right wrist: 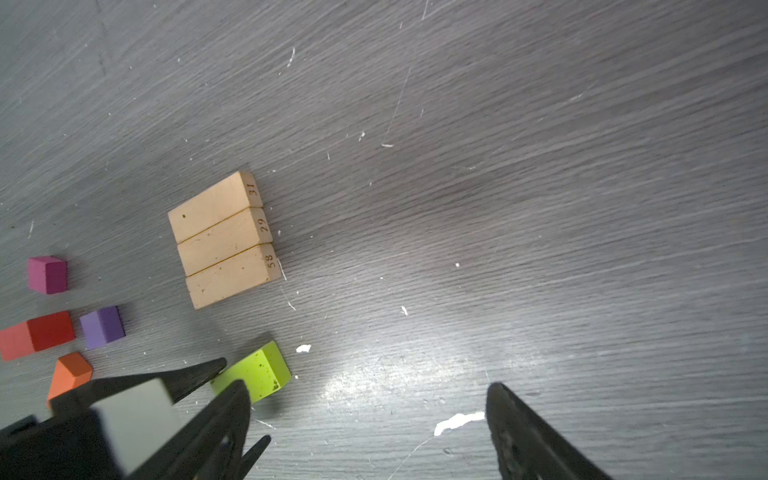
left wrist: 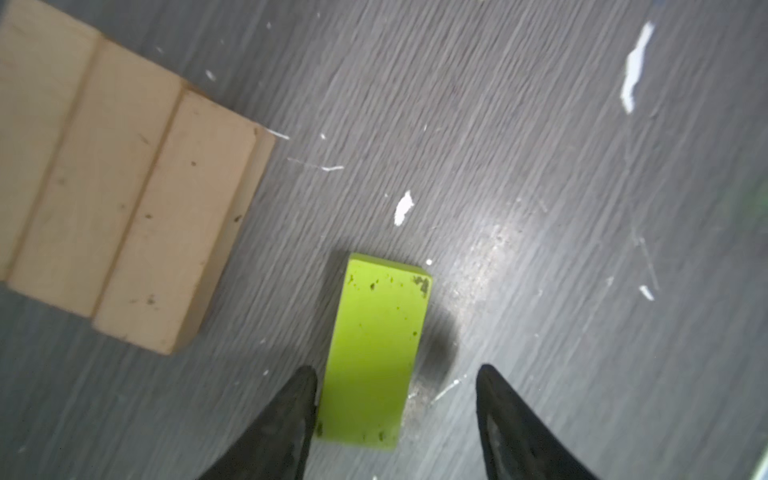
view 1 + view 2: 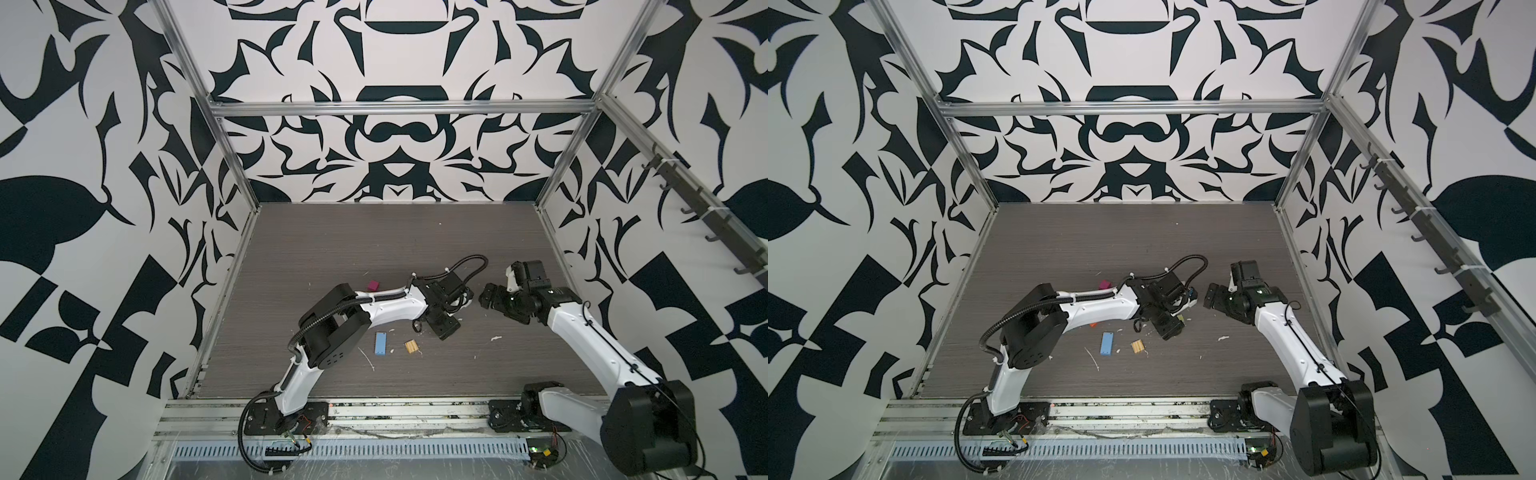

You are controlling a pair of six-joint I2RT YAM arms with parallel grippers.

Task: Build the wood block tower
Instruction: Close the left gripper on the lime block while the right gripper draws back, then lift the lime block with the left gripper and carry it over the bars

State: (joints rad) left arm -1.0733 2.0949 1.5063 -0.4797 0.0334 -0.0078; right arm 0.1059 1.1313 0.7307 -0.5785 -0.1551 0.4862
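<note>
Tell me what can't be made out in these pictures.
Lime green block: almost wholly under the left arm's wrist in both top views.
Left gripper: fingers hidden by its own wrist in both top views.
Tan planks: cut off by the left wrist view's edge.
Red block: cut off by the right wrist view's edge.

The block point(image 2: 374, 353) is lime green, planks point(image 1: 226, 241) tan, table point(image 2: 540, 166) grey.
</note>
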